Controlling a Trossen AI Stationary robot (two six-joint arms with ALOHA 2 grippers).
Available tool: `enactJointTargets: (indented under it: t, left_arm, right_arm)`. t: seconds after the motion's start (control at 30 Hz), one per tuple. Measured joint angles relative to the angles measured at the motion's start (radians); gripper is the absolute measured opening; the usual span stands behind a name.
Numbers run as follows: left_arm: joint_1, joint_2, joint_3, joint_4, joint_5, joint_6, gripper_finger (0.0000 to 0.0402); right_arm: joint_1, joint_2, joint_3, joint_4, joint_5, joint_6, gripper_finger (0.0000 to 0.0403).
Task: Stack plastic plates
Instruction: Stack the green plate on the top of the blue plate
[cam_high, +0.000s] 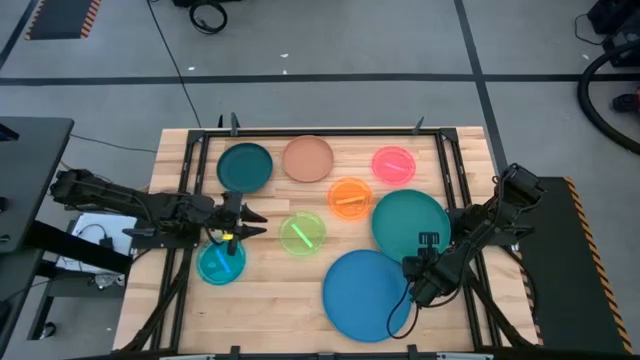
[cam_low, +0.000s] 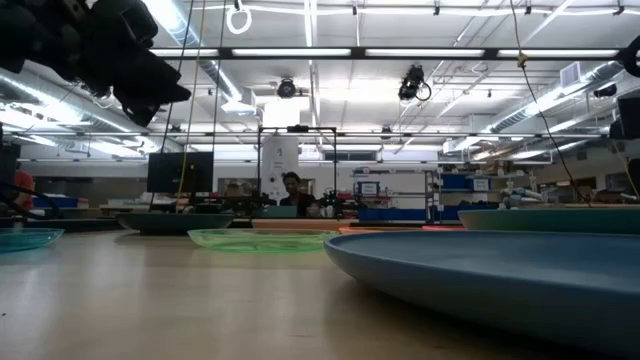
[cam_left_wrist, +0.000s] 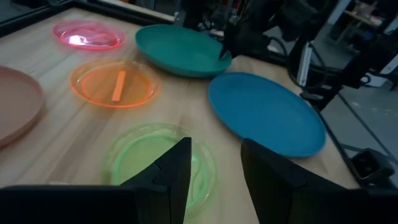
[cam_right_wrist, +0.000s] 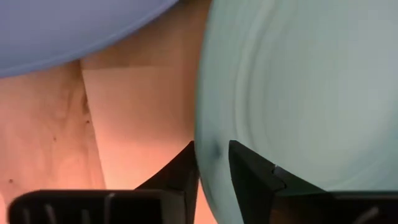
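Wooden slat table (cam_high: 290, 290) is seen from above, with eight plates spread singly across it, none stacked and a short stick lying in each of the orange, green and cyan ones. Dark teal plate (cam_high: 245, 166), tan plate (cam_high: 308, 159) and pink plate (cam_high: 394, 164) are lined along the far edge. Orange plate (cam_high: 349, 197) and green plate (cam_high: 302, 236) lie mid-table; cyan plate (cam_high: 221, 262) lies at left. Teal plate (cam_high: 410, 224) and blue plate (cam_high: 368, 294) lie at right, close together. Left gripper (cam_high: 250, 222) is held between the cyan and green plates. Right gripper (cam_high: 428, 242) is set at the teal plate's near rim.

Low view: the blue plate's rim fills the foreground; no writing can be read.

Left wrist view: fingers (cam_left_wrist: 171, 171) are spread apart, empty, above the green plate.

Right wrist view: fingers (cam_right_wrist: 249, 171) straddle the teal rim, narrowly parted; a firm grip cannot be confirmed.
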Motion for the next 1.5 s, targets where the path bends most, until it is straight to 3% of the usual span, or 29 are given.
enactJointTargets:
  t: [0.4, 1.07, 1.33, 1.5]
  left_arm:
    - [0.0, 0.024, 0.0, 0.001, -0.004, -0.019, 0.0146]
    - [0.002, 0.024, 0.0, -0.002, -0.031, -0.007, 0.0146]
    - [0.002, 0.024, 0.0, -0.002, -0.143, -0.007, 0.0146]
    - [0.002, 0.024, 0.0, -0.002, -0.158, -0.007, 0.0146]
  right_arm:
    - [-0.017, 0.0, 0.001, 0.005, 0.029, -0.07, 0.0019]
    - [-0.023, 0.0, 0.218, -0.195, 0.086, -0.138, 0.0013]
    - [-0.032, 0.0, 0.349, -0.186, 0.099, -0.153, 0.0013]
    - [-0.032, 0.0, 0.41, -0.118, 0.14, -0.166, 0.0013]
